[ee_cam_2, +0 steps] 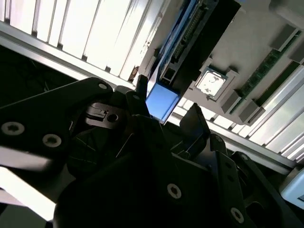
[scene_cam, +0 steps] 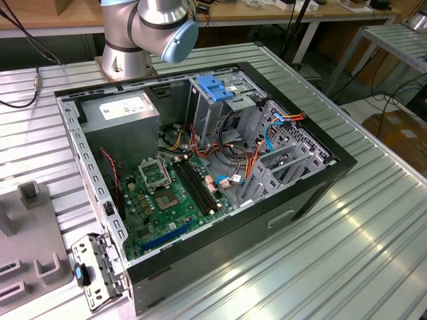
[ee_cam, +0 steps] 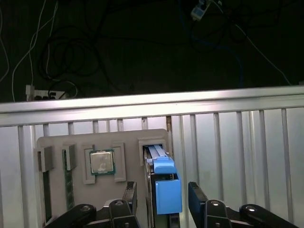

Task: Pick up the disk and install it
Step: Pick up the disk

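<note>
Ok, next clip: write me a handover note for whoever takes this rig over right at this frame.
The gripper is open, straddling the blue end of the disk, not closed on it.
The disk sits in a slot of the grey tray, next to a processor chip.
The computer case lies open on the table.
Done: gripper lined up at the disk.
Left: pick-up and install, neither done yet.

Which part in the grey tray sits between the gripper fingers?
The disk, blue-capped and standing on edge; the chip and memory sticks sit in slots beside it.
</note>
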You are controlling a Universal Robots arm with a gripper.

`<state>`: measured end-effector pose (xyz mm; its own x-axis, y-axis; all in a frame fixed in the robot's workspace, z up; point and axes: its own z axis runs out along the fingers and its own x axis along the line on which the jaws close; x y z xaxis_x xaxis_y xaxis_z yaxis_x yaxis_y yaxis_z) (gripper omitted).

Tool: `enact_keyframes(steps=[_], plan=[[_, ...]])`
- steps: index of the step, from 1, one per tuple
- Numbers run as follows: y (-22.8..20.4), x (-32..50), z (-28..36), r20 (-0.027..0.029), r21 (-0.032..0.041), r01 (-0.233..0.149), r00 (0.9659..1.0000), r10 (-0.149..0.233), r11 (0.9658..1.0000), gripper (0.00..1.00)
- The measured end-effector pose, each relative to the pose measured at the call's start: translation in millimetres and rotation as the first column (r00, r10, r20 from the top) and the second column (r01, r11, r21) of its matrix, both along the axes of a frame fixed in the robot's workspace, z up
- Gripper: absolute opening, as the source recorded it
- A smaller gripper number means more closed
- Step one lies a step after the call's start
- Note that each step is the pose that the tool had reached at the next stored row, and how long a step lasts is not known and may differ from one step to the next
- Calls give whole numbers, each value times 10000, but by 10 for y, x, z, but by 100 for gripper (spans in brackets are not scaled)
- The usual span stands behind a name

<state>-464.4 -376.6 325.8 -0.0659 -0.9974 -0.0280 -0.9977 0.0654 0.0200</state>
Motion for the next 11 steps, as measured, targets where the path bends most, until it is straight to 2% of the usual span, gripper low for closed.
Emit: enact_keyframes(steps=[11], plan=[[0, -16, -213, 24, 0, -127, 9999, 127, 9999, 55]])
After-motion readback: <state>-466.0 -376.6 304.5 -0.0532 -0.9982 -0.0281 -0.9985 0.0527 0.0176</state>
